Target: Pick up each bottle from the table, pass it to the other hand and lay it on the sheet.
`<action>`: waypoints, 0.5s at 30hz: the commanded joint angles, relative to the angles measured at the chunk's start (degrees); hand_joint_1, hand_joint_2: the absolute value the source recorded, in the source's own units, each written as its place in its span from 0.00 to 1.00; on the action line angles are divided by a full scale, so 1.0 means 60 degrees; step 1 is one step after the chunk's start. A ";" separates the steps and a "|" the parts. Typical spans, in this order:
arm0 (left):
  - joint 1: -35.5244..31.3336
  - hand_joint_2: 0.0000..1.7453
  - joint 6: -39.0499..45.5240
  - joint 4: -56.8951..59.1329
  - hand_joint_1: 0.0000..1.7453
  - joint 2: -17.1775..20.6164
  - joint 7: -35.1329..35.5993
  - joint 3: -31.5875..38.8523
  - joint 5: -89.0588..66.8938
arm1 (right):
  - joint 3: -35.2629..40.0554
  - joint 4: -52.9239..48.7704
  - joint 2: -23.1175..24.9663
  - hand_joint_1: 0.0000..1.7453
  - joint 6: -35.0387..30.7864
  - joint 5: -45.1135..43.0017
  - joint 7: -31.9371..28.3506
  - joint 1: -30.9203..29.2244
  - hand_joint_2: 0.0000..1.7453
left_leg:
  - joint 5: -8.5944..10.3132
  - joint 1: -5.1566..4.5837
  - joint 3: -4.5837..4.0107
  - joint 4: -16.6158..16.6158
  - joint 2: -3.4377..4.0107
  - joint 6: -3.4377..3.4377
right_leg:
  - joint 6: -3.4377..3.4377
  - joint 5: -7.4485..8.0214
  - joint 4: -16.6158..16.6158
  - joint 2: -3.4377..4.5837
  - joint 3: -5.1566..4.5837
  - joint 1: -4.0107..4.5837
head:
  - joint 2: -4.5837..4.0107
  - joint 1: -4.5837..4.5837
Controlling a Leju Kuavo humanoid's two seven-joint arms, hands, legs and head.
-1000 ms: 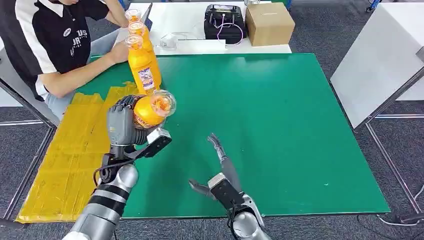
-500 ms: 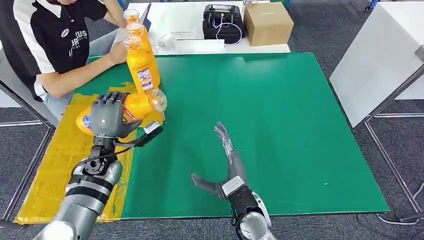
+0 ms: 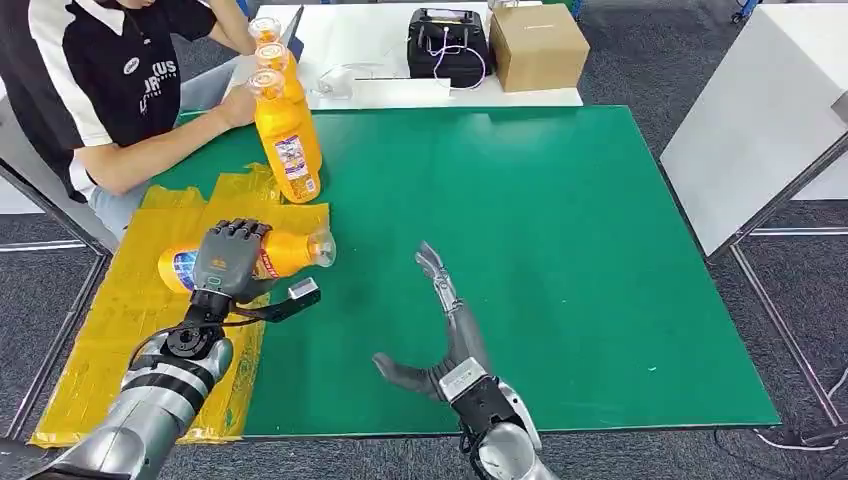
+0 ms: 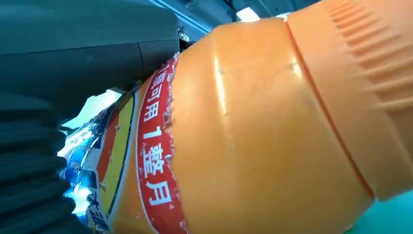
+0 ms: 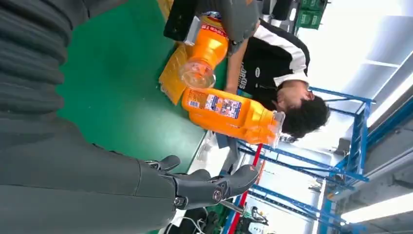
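- While the left hand (image 3: 228, 262) grips an orange bottle (image 3: 272, 255) around its middle, the bottle lies on its side over the yellow sheet (image 3: 110, 330), base toward the sheet's outer side and clear cap (image 3: 321, 247) pointing toward the green worktop (image 3: 560, 250). Whether it rests on the sheet or hangs just above it I cannot tell.
- From the left wrist view the orange bottle (image 4: 272, 131) sits hard against the camera, its red and blue label (image 4: 146, 161) close to the dark fingers (image 4: 87, 53) wrapped round it.
- Over the near part of the worktop the right hand (image 3: 440, 330) holds nothing; its fingers are spread wide, the long ones stretched forward and the thumb out to the side.
- In the right wrist view the right hand's fingers (image 5: 209, 187) are extended and apart above the green surface.
- Upright bottles (image 3: 287, 130) stand clustered at the far left of the worktop, just beyond the sheet's far edge, orange with clear caps.
- A person (image 3: 100, 90) in a black and white shirt sits at the far left corner, one hand (image 3: 240, 105) against the upright bottles.
- Behind the green worktop a white table (image 3: 400, 70) carries a black device (image 3: 447, 45) with a cable and a cardboard box (image 3: 538, 47) beside it.
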 commanded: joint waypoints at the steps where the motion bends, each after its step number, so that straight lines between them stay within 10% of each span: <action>1: -0.0491 1.00 -0.0014 0.1819 1.00 -0.0219 -0.0099 0.0044 0.0220 | 0.0448 0.0024 -0.0458 0.00 0.0046 -0.0038 0.0042 -0.0392 1.00 | -0.0009 0.0003 0.0033 -0.0005 0.0015 -0.0004 | -0.0004 -0.0005 -0.0011 0.0004 0.0034 0.0006 | 0.0000 -0.0004; 14: -0.0373 1.00 -0.0014 0.1868 1.00 -0.0516 -0.0474 0.0523 0.0619 | 0.0359 0.0140 -0.0429 0.00 0.0032 -0.0039 0.0071 -0.0405 1.00 | -0.0011 0.0010 0.0037 -0.0004 0.0007 -0.0003 | -0.0004 -0.0008 -0.0017 -0.0007 0.0044 0.0012 | 0.0000 0.0000; 15: -0.0341 1.00 -0.0014 0.1887 0.67 -0.0621 -0.0535 0.0652 0.0669 | 0.0356 0.0148 -0.0413 0.00 0.0001 0.0013 0.0091 -0.0412 1.00 | -0.0007 0.0003 0.0031 -0.0006 0.0007 -0.0001 | -0.0002 -0.0007 -0.0012 -0.0005 0.0034 0.0004 | 0.0000 -0.0004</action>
